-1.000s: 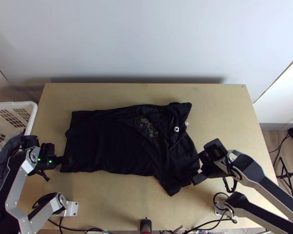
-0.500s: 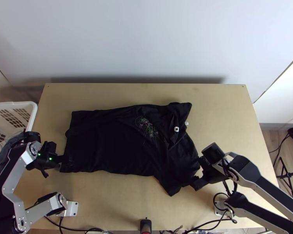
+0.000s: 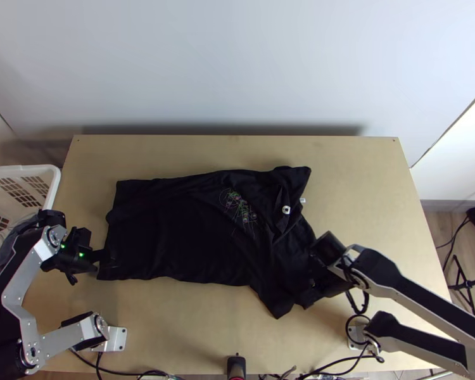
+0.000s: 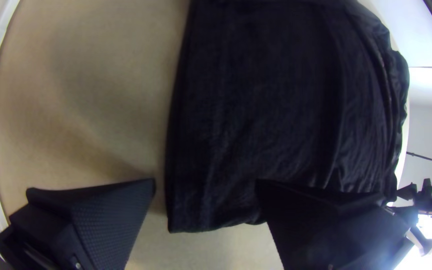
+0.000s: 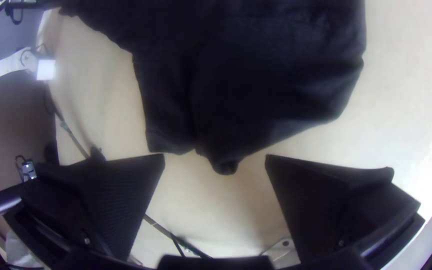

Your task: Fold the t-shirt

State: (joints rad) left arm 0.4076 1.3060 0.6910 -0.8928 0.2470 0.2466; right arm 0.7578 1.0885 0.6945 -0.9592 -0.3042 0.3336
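Top view: blk t-shirt (image 3: 174, 234) w/ multicol print (image 3: 240, 206) & white patch (image 3: 285, 209).

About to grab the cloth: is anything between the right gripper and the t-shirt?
Nothing visible blocks it. The right gripper is open, and in its wrist view a narrow tip of the black t-shirt shows between the spread fingers, against the wooden table.

We saw what seemed a robotics lab: two robot arms (image 3: 421, 292) mounted at a plain wooden table (image 3: 364, 158), cables (image 3: 150, 372) along its near edge, a black stand (image 3: 463, 285) beyond.
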